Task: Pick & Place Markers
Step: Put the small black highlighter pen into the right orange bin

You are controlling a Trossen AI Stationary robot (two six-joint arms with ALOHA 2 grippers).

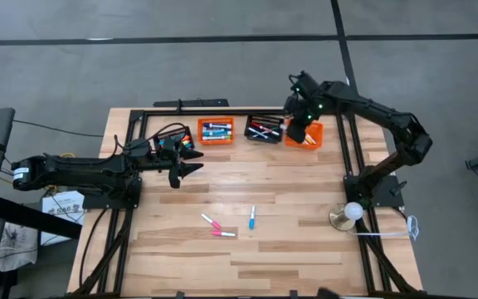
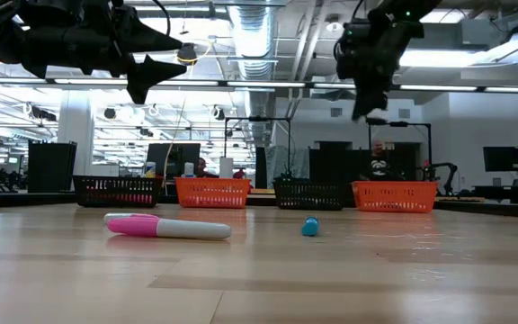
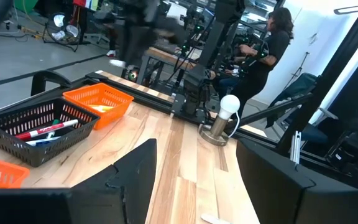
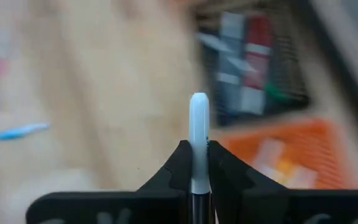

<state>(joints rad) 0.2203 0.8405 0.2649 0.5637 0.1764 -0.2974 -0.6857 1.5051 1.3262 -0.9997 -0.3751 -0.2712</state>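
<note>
A white-capped marker is clamped in the right gripper above the orange basket, where markers are already piled; the left gripper's fingers are spread.

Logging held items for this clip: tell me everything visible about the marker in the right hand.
The marker is a thin pen with a pale, whitish-blue rounded end and a darker part low between the fingers. The right hand is shut on it, fingers pinching both sides, so it points straight out past the fingertips. It hangs in the air above the rightmost orange basket at the table's far edge, touching nothing else.
</note>
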